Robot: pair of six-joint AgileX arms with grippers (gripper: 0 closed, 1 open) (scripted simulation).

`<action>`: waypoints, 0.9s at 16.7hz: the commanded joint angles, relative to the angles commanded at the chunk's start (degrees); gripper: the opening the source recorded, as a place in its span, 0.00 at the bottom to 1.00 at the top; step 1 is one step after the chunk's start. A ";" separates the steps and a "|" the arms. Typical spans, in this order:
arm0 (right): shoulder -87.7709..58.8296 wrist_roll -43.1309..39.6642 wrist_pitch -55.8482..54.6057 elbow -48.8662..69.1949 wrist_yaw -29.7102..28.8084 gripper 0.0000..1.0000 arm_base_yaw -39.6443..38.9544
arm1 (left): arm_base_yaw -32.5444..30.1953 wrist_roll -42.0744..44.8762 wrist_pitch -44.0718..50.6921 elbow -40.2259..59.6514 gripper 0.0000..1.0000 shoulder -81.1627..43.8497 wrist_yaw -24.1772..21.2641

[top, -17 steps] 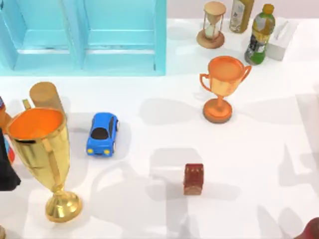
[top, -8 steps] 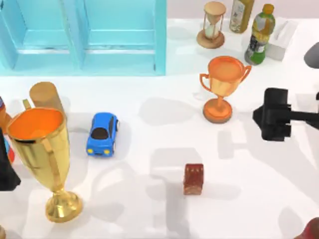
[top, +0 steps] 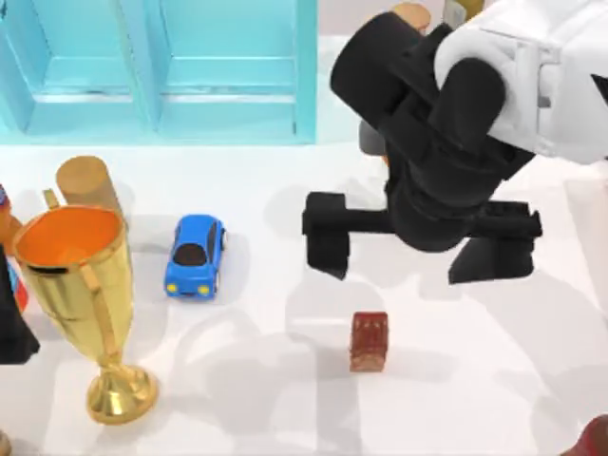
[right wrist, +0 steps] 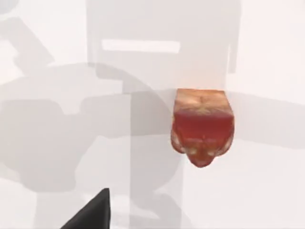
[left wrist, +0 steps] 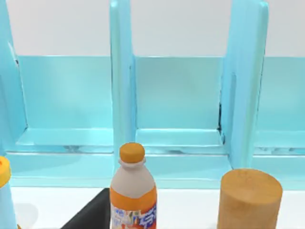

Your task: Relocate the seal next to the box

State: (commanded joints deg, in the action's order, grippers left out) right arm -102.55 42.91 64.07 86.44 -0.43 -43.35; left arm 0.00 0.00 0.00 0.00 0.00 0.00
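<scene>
The seal [top: 369, 340], a small reddish-brown block with a bumpy top, stands on the white table a little right of the middle, near the front. It also appears in the right wrist view as the seal [right wrist: 202, 125], resting free on the table. My right gripper [top: 407, 266] hangs above the table just behind the seal, open, with its two black fingers spread wide and nothing between them. One dark fingertip [right wrist: 90, 212] shows at the edge of the right wrist view. The box is hidden behind my right arm. My left arm [top: 11, 328] stays parked at the table's left edge.
A big light-blue cabinet [top: 161, 66] fills the back left. A blue toy car [top: 195, 255], a tall gold trophy [top: 81, 285] and a wooden cylinder [top: 85, 182] stand at the left. An orange-capped bottle [left wrist: 133, 191] stands before the cabinet.
My right arm has swept in from the right edge to the centre and now covers the back right objects. The seal has not moved.
</scene>
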 joint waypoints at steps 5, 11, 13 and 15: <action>-10.87 3.05 7.16 8.57 0.33 1.00 -1.72 | 0.00 0.00 0.00 0.00 1.00 0.00 0.00; -11.17 3.06 7.10 8.52 0.34 1.00 -1.49 | 0.00 0.00 0.00 0.00 1.00 0.00 0.00; -11.81 3.02 5.04 6.75 0.34 1.00 -1.58 | 0.00 0.00 0.00 0.00 1.00 0.00 0.00; -13.00 3.06 0.61 3.68 0.34 1.00 -1.68 | 0.00 0.00 0.00 0.00 1.00 0.00 0.00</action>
State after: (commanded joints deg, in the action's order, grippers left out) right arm -115.56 45.96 64.69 90.12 -0.10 -45.03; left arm 0.00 0.00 0.00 0.00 0.00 0.00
